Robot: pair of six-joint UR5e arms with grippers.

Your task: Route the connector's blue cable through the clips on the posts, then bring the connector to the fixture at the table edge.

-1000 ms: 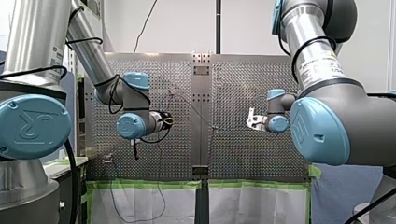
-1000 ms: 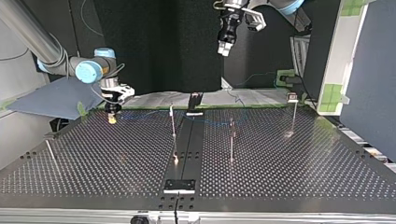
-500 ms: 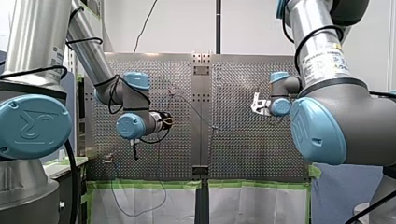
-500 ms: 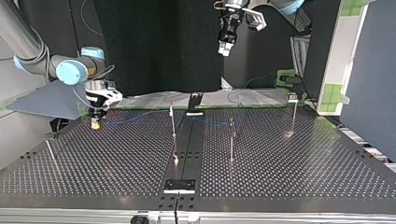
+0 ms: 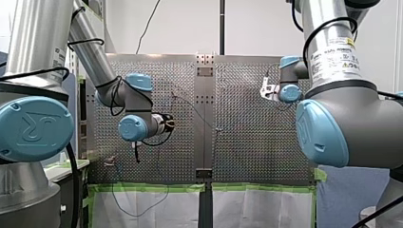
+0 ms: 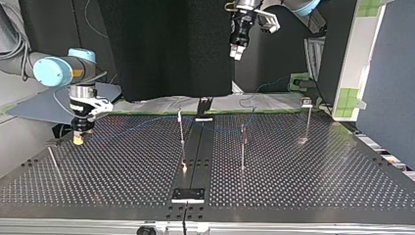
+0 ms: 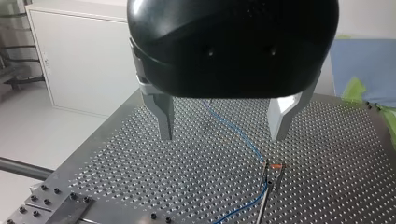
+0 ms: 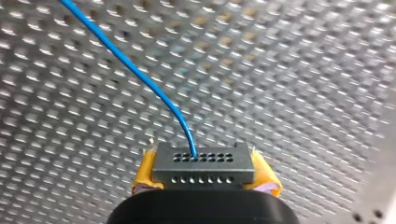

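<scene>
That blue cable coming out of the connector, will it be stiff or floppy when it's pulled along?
Probably floppy: the blue cable leaves the connector in a loose curve. It looks thin, so likely light. It changes direction at the clip in the left wrist view, so it may catch there.

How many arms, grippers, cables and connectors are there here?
Arms: 2, left arm and right arm
Grippers: 2, left gripper and right gripper
Cable: 1, blue
Connector: 1
Total: 6
</scene>
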